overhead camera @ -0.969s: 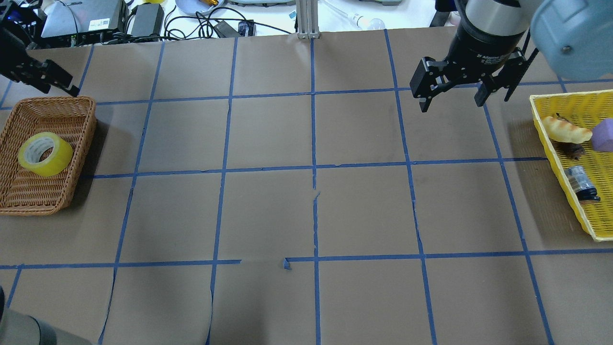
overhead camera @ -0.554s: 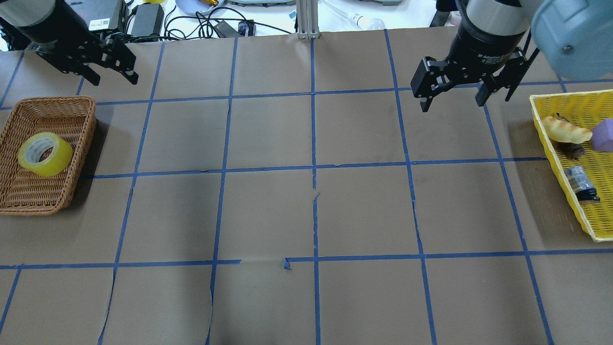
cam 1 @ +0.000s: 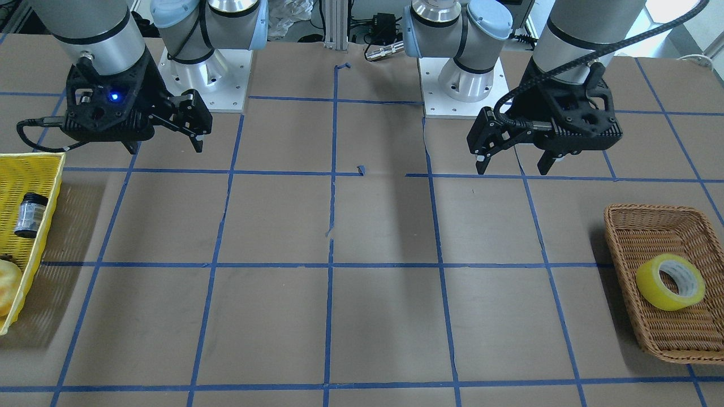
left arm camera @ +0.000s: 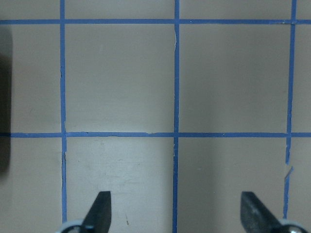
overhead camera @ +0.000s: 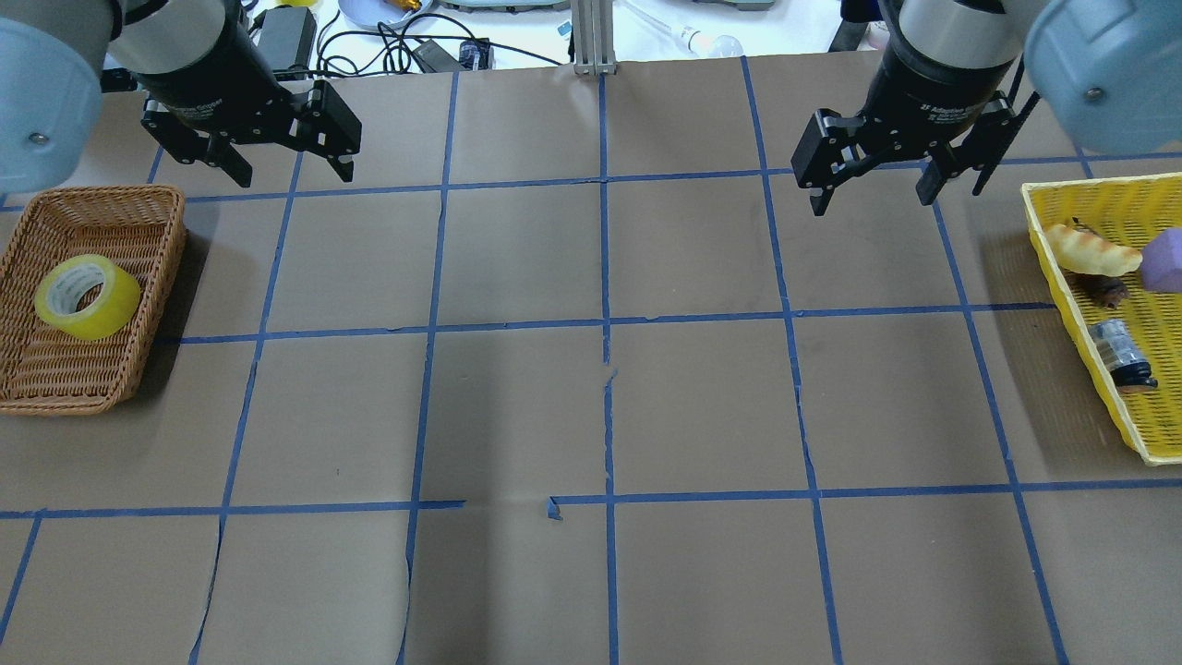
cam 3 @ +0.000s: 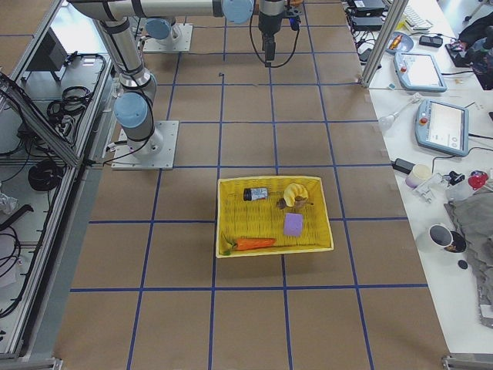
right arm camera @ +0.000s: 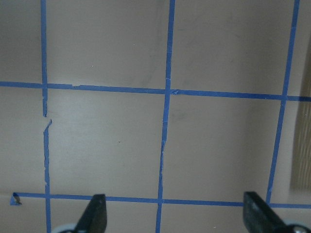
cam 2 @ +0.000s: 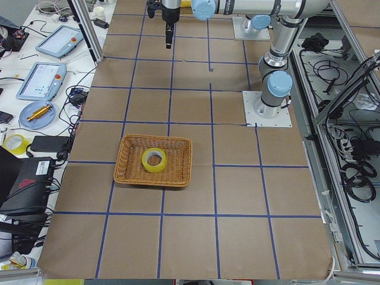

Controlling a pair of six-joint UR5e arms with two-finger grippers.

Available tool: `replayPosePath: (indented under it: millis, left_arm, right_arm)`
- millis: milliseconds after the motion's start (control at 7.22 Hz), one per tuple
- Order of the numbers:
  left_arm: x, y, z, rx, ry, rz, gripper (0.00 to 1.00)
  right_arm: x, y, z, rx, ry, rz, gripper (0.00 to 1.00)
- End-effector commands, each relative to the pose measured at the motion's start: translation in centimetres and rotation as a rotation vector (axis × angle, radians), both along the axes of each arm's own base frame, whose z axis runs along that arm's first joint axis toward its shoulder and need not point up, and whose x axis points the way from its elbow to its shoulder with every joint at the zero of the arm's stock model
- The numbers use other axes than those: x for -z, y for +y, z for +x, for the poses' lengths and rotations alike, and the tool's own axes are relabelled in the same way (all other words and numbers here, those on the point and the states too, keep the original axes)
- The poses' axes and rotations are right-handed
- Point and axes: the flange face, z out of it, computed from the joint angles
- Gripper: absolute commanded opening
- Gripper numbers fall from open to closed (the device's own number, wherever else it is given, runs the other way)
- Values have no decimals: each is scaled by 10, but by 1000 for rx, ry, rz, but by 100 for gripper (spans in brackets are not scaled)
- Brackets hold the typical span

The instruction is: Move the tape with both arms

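The yellow tape roll (overhead camera: 88, 296) lies in a brown wicker basket (overhead camera: 138, 277) at the table's left end; it also shows in the front view (cam 1: 671, 281) and the left side view (cam 2: 154, 160). My left gripper (overhead camera: 294, 174) is open and empty, hovering beyond and to the right of the basket, apart from it (cam 1: 512, 168). Its wrist view shows only bare table between the fingertips (left arm camera: 103, 208). My right gripper (overhead camera: 870, 203) is open and empty above the table's far right part (cam 1: 165, 148). Its wrist view shows only table too.
A yellow plastic basket (overhead camera: 1062, 277) at the table's right end holds bread (overhead camera: 1090, 249), a purple block (overhead camera: 1165, 261), a small bottle (overhead camera: 1119, 354) and a carrot (cam 3: 250, 243). Blue tape lines grid the brown table. Cables and devices lie past the far edge.
My left arm has swung in from the far left edge to the right, its gripper now beyond the basket's right corner. The right arm and the tape have not moved.
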Motion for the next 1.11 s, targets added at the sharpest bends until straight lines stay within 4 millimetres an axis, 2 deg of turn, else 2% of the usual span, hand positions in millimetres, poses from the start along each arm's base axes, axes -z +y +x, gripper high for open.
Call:
replayPosePath:
  millis: [0, 969]
  left_arm:
    - [-2, 4, -5, 0, 6, -4, 100]
    - [-4, 7, -5, -1, 3, -3, 100]
  right_arm:
    - [-1, 1, 0, 1, 3, 0, 100]
    - [0, 0, 0, 1, 0, 0, 100]
